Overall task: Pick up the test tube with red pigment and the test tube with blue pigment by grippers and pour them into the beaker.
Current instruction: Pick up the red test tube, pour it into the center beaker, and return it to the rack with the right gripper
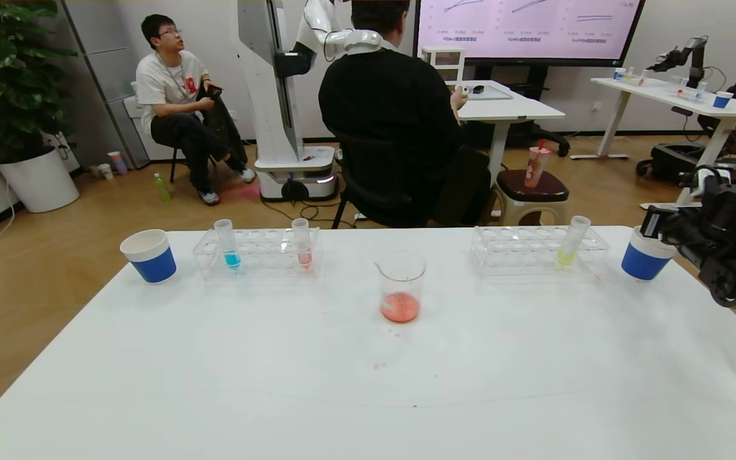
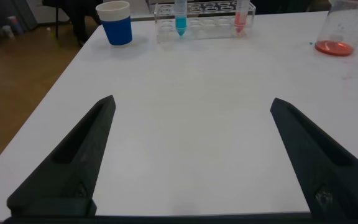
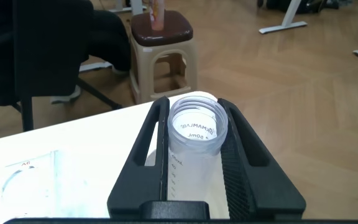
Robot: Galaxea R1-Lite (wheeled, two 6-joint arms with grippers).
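Note:
The beaker (image 1: 401,284) stands mid-table with orange-red liquid in its bottom; it also shows in the left wrist view (image 2: 337,31). The test tube with blue pigment (image 1: 227,246) stands in the left rack (image 1: 256,255), beside a tube of paler pink-red liquid (image 1: 302,246). Both tubes show far off in the left wrist view: the blue one (image 2: 180,17) and the pink-red one (image 2: 241,15). My right gripper (image 3: 193,102) is shut on a clear 50 ml tube (image 3: 194,143) with no liquid visible, held at the table's right edge by a paper cup (image 1: 644,255). My left gripper (image 2: 192,101) is open and empty over the bare near-left table. No tube with vivid orange-red liquid shows.
A second rack (image 1: 537,249) holds a yellow-green tube (image 1: 571,243). Another blue-and-white paper cup (image 1: 149,255) stands far left. Small red drops (image 1: 381,365) lie on the table before the beaker. People, chairs and a stool are beyond the far edge.

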